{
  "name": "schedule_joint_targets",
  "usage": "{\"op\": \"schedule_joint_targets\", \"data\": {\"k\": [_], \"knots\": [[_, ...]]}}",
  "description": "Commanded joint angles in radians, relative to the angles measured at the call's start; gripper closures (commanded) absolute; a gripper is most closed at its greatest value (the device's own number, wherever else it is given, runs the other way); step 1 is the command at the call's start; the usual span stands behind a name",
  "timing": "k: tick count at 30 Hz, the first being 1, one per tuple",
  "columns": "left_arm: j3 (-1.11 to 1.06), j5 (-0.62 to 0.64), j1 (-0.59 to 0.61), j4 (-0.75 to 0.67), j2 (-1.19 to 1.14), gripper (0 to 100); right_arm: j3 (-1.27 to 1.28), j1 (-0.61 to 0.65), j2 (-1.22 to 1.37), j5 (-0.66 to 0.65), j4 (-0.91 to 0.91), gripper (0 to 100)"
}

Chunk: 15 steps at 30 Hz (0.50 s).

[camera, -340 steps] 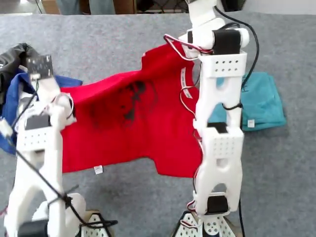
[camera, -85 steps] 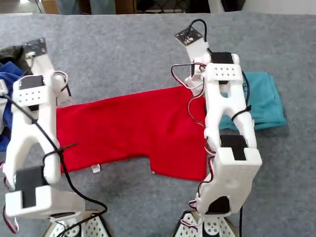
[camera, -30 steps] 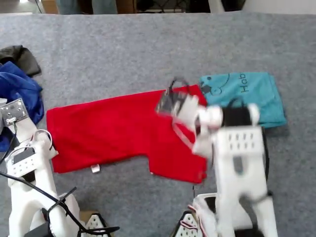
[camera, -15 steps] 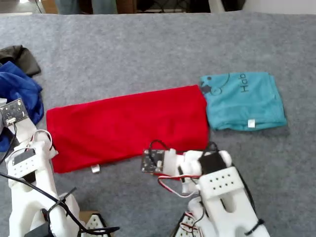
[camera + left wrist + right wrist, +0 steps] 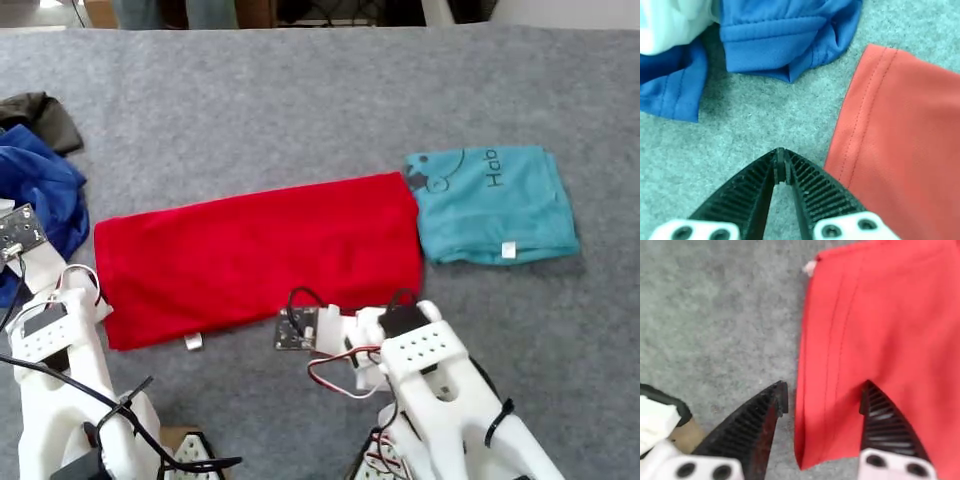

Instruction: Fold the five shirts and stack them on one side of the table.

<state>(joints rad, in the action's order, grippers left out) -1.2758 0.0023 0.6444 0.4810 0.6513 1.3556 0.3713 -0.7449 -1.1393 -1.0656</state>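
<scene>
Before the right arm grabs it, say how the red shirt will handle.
Likely floppy: the red shirt lies flat in thin folded layers, so lifting one edge would probably make it sag and unfold. Pushed across the grey table cover, it would probably bunch rather than slide.

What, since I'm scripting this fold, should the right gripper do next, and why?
Probably lower the right gripper and close on the near hem of the red shirt: the jaws stand open astride that edge, and the shirt lies as a long strip, likely needing another fold.
</scene>
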Motion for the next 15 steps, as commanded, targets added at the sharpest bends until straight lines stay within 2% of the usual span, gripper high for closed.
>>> {"op": "schedule_joint_targets", "data": {"k": [1, 4, 15], "knots": [[0.004, 0.011, 0.008, -0.011, 0.031, 97, 0.008, -0.006, 0.019, 0.006, 0.025, 84.8], [0.004, 0.011, 0.008, -0.011, 0.031, 97, 0.007, -0.031, 0.019, 0.006, 0.057, 89.7], [0.004, 0.011, 0.008, -0.011, 0.031, 97, -0.024, -0.041, 0.022, 0.005, 0.130, 92.4]]}}
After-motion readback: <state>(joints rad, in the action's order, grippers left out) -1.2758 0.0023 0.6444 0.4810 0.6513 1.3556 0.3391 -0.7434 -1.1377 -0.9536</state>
